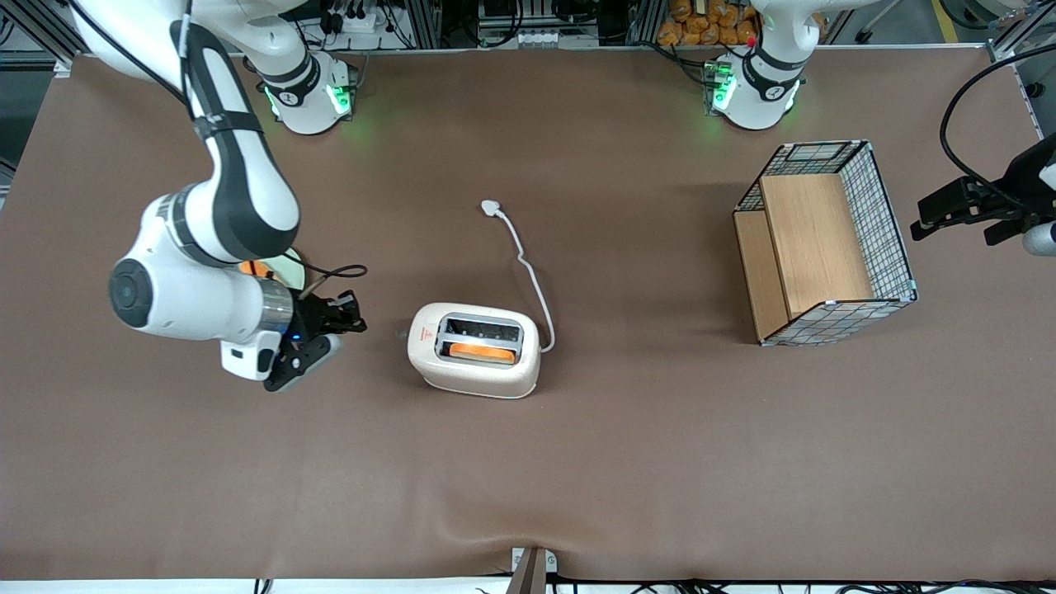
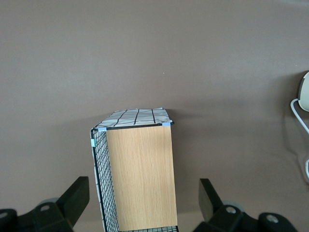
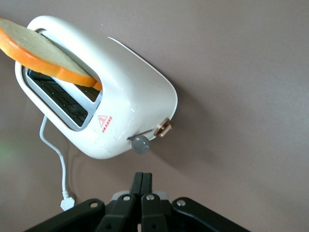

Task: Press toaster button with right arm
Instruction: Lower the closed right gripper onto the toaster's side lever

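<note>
White plastic, rounded at every corner, the toaster (image 1: 476, 350) sits near the middle of the brown table (image 1: 577, 478), with a slice of toast (image 1: 483, 352) in the slot nearer the front camera. A red triangle (image 1: 426, 333) marks its top at the end that faces the working arm. On that same end face, seen from the right wrist, the small grey button (image 3: 140, 144) sticks out low down, with a copper-coloured lever tip (image 3: 163, 128) just beside it. The cord (image 1: 528, 268) leaves the toaster's other end and runs away from the front camera to a plug (image 1: 492, 208) lying flat on the table.

The pincer (image 3: 143, 182) hovers off the button end of the toaster, its two black fingers pressed together into one tip that points at the button, near it but not touching. From the front, the right arm (image 1: 206, 272) bends down over the working arm's end of the table, and a round plate-like object (image 1: 280, 268) peeks out from under it, mostly hidden.

Well apart, toward the parked arm's end, a wire-mesh basket (image 1: 825, 243) with wooden panels lies on the table.
</note>
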`<state>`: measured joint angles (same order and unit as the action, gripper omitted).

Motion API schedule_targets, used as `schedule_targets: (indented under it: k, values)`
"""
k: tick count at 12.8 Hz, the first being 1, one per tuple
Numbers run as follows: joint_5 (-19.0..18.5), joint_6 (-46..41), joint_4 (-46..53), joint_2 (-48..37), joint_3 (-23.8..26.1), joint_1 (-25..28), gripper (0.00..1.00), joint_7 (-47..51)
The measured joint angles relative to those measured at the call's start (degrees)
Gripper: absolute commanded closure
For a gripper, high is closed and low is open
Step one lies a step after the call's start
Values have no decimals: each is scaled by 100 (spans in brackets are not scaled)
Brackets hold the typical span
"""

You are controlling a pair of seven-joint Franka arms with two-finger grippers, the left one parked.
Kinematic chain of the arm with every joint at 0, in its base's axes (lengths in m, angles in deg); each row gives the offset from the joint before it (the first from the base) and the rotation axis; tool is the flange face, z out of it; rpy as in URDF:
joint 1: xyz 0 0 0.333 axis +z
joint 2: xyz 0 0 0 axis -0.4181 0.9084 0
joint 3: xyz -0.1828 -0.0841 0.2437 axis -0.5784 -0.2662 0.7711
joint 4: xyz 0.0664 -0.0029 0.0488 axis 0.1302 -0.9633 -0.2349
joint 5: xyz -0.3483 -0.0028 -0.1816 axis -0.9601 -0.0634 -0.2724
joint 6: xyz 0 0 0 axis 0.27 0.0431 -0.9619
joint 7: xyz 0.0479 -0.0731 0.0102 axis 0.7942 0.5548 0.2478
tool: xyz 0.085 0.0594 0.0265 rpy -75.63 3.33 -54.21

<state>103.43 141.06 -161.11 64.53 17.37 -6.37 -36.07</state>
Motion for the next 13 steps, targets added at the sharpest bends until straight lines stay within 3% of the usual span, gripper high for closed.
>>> schedule_targets:
  k: [2, 6, 13]
  values:
    - [51, 86, -140, 2, 0, 72, 100, -65]
    - [1075, 125, -524, 16, -47, 53, 100, -109]
    - [2186, 353, -622, 190, -98, -111, 100, 449]
